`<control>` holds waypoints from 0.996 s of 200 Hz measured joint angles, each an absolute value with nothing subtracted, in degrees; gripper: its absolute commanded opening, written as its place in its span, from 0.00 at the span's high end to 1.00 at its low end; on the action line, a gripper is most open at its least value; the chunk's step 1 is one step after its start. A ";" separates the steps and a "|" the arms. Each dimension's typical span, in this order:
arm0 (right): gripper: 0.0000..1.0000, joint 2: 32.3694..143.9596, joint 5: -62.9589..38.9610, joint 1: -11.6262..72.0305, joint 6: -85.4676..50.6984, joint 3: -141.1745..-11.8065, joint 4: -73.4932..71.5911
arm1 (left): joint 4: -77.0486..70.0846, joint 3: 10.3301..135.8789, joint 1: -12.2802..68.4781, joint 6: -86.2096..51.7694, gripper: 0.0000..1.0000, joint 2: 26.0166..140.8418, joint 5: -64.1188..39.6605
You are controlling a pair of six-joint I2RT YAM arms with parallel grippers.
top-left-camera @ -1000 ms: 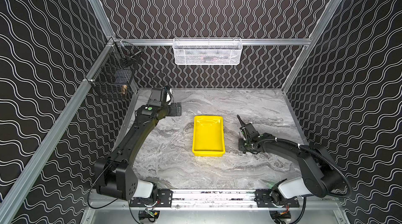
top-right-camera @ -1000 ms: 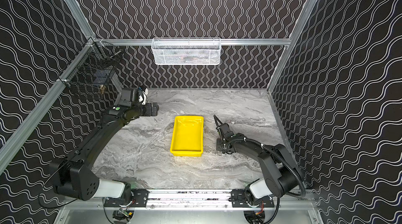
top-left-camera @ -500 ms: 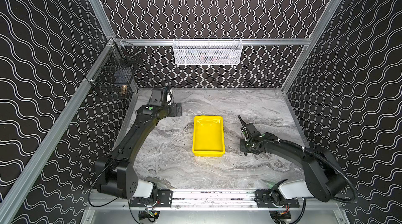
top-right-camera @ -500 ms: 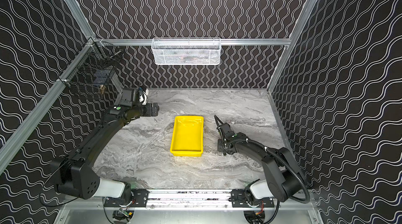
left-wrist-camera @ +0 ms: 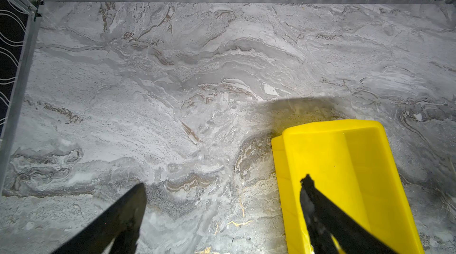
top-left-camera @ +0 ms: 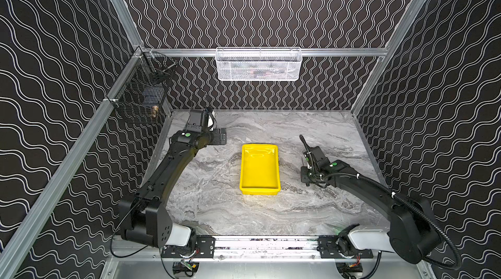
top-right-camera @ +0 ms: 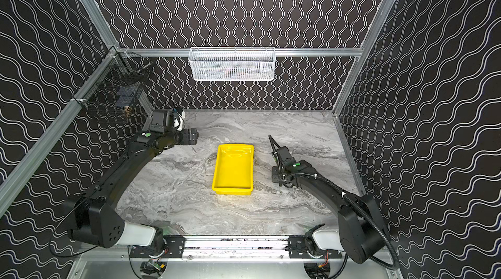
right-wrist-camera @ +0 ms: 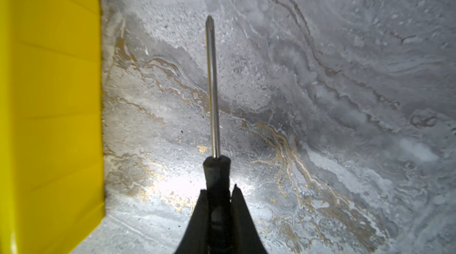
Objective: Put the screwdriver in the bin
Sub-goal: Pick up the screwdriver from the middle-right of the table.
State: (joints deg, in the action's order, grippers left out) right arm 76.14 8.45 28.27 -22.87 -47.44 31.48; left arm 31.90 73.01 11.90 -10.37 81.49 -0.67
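The small black-handled screwdriver with a thin shiny metal shaft [right-wrist-camera: 213, 107] is clamped by its ribbed handle between the two black fingers [right-wrist-camera: 243, 215] of the right gripper [right-wrist-camera: 217, 192]; the jaws are pressed together on the handle, and the shaft sticks straight out past the fingertips, its cross-shaped tip free in the air. In the right wrist view the shaft runs roughly parallel to the nearest long wall of the shallow rectangular bright yellow plastic bin [right-wrist-camera: 49, 107], with a strip of tabletop between them, so the tool is beside the bin, outside it. In a top view the right gripper [top-left-camera: 305, 167] sits at about 3 o'clock from the bin [top-left-camera: 259, 167], near it but apart; only a thin sliver of the shaft can be made out there.

The bin lies flat near the middle of the grey marble-patterned tabletop [top-left-camera: 271, 215], its long sides running toward the back wall.

At about 10 o'clock from the bin, the left gripper [top-left-camera: 221, 136] hangs above the table. In the left wrist view its black fingers [left-wrist-camera: 128, 205] stand wide apart with nothing between them, one crossing in front of the bin's corner [left-wrist-camera: 345, 166].

At 12 o'clock, a white mesh basket [top-left-camera: 259, 64] hangs on the back rail. At about 10 o'clock, farther out, a black wire basket [top-left-camera: 141, 96] hangs on the side rail.
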 measured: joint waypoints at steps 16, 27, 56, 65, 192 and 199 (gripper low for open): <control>0.95 75.96 8.47 28.27 -21.87 -49.63 32.95 | 31.90 73.01 11.90 -10.37 0.01 81.49 -0.69; 0.94 75.77 8.45 28.27 -21.56 -51.33 33.80 | 31.88 73.01 11.90 -10.37 0.01 81.49 -0.69; 0.94 75.50 7.99 28.62 -20.27 -56.10 35.51 | 31.88 73.01 11.70 -10.39 0.01 81.49 -0.91; 0.94 75.66 7.77 28.93 -19.90 -57.93 36.01 | 31.88 73.01 11.64 -10.39 0.01 81.49 -0.93; 0.94 94.78 5.26 40.21 -18.52 -73.67 35.29 | 31.90 73.01 11.25 -10.59 0.01 81.49 -2.00; 0.94 95.72 5.04 40.47 -18.61 -74.28 35.16 | 31.90 73.01 11.25 -10.59 0.01 81.49 -2.00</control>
